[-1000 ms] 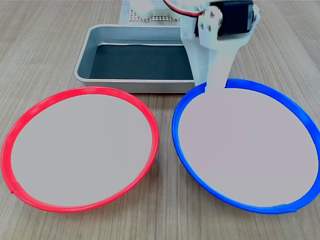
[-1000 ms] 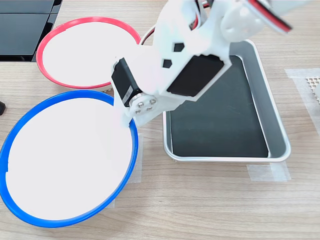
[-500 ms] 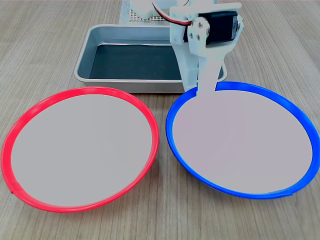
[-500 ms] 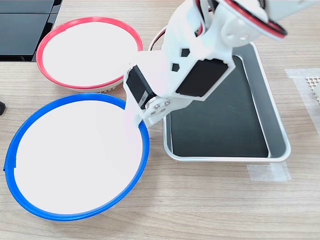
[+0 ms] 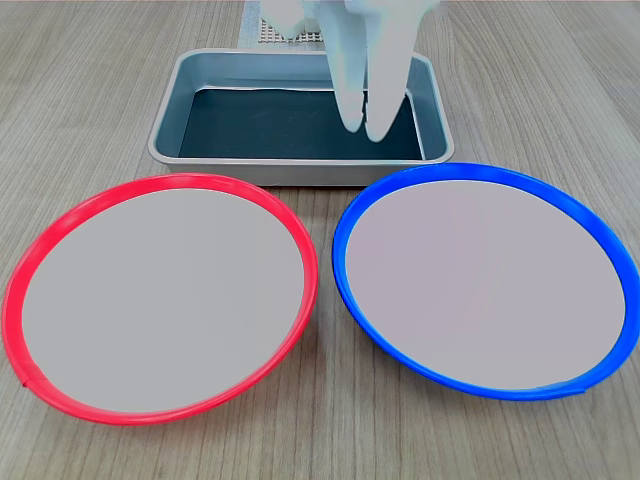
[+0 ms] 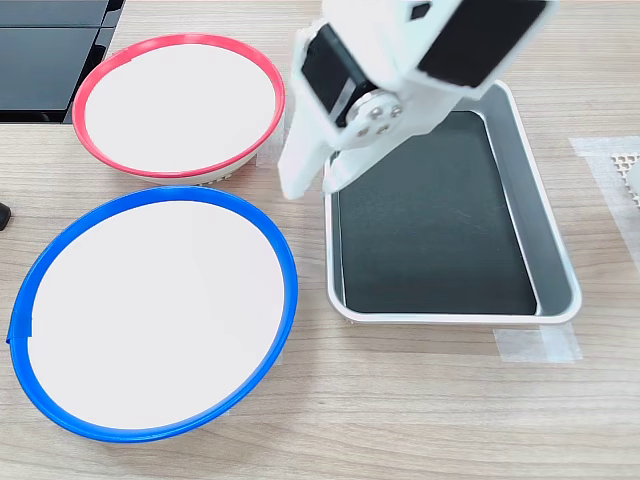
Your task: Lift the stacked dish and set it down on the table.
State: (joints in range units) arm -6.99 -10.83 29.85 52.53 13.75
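Large round shallow blue-rimmed dish [image 5: 487, 280] [image 6: 152, 312] lies flat on light wood-grain table [image 5: 90, 110] [image 6: 420, 400], open face up, round so no long axis; pale grey-white flat centre; just beside red-rimmed dish [image 5: 160, 295] [image 6: 178, 105]; white gripper [image 5: 366, 122] [image 6: 300, 185] raised clear of it over grey metal tray [image 5: 165, 125] [image 6: 560, 270], fingers slightly parted, holding nothing.
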